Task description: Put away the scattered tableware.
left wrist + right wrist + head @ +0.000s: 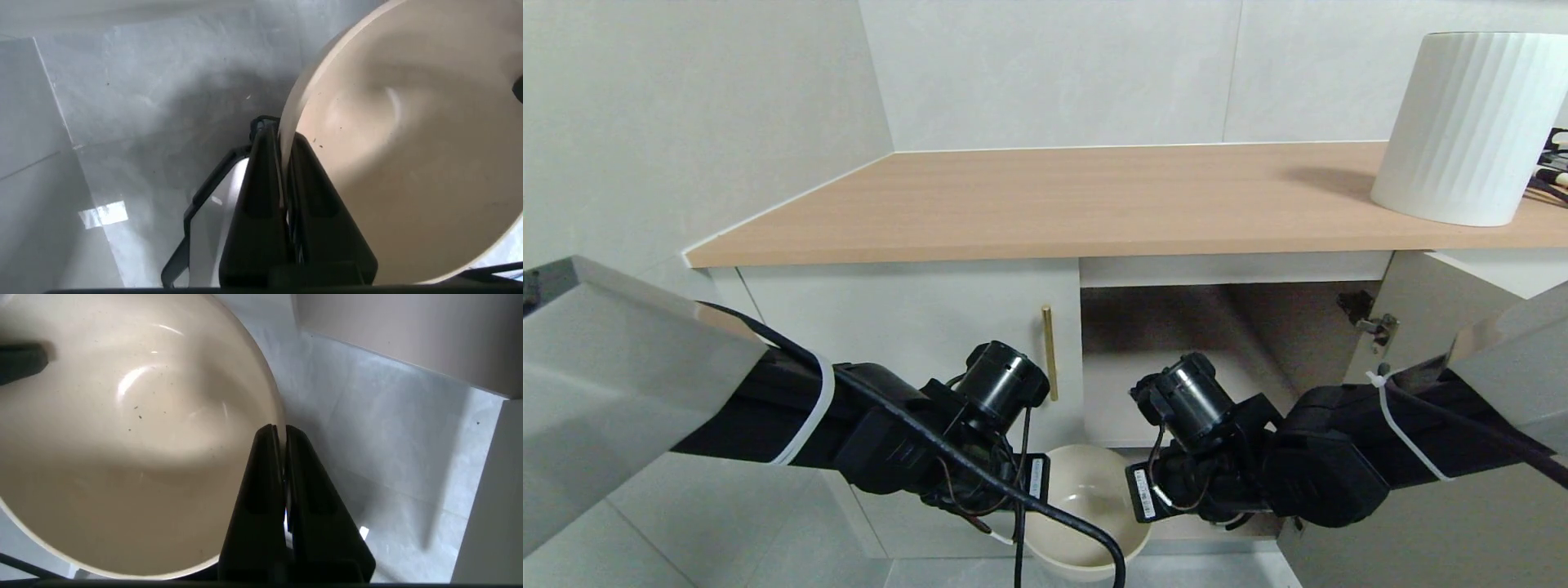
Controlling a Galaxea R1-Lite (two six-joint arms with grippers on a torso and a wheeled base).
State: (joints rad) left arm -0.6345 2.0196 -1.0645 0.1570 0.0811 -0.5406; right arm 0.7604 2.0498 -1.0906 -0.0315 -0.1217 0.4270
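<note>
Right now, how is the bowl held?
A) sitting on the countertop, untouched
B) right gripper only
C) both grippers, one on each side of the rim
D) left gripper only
C: the bowl hangs between the two arms, with the left gripper shut on one side of its rim and the right gripper shut on the other side.

bowl [1086, 523]: cream, smooth, glossy glaze, few dark specks | bench [1045, 204]: wood-grain top, matt | cabinet door [915, 318]: white, smooth | door handle [1049, 353]: brass-toned metal | ribbed vessel [1470, 122], upper right: white, matt | floor [122, 163]: grey tile, sheen | left hand [284, 175], right hand [284, 457]: black, matt
</note>
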